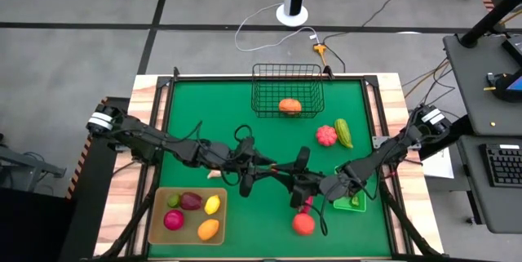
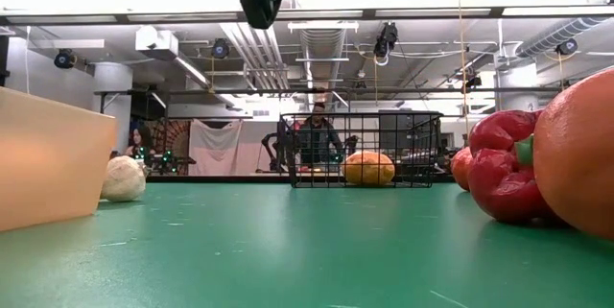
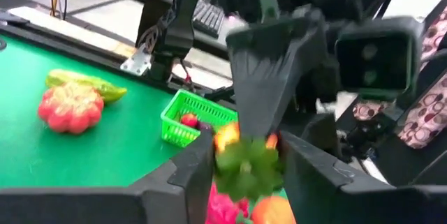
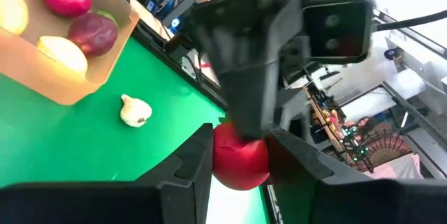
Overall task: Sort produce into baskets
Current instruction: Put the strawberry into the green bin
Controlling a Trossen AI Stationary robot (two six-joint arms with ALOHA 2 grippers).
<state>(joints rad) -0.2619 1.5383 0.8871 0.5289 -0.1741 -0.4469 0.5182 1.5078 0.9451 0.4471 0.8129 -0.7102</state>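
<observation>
Both grippers meet above the middle of the green table (image 1: 228, 131). A small red fruit with a green leafy top (image 3: 246, 162) hangs between them. My right gripper (image 4: 241, 137) is shut on its red body (image 4: 241, 158). My left gripper (image 3: 248, 147) faces it, fingers standing open on either side of the leafy top. The black wire basket (image 1: 257, 91) at the far edge holds an orange piece (image 1: 289, 105). The tan tray (image 1: 159, 231) at the near left holds several pieces. The green bin (image 1: 347, 205) sits at the near right. My right gripper pinches the fruit's round red body (image 4: 230, 161) between its two fingers, coming level from the table's right side. The fruit is lifted clear of the table. My left gripper's fingers (image 3: 199, 161) flank the leafy top; whether they touch it I cannot tell.
A red pepper (image 1: 307, 205) and an orange (image 1: 303, 224) lie on the table below the grippers. A pink ribbed piece (image 1: 326, 135) and a green gourd (image 1: 344, 131) lie at the far right. A white garlic bulb (image 4: 135, 110) lies beside the tray.
</observation>
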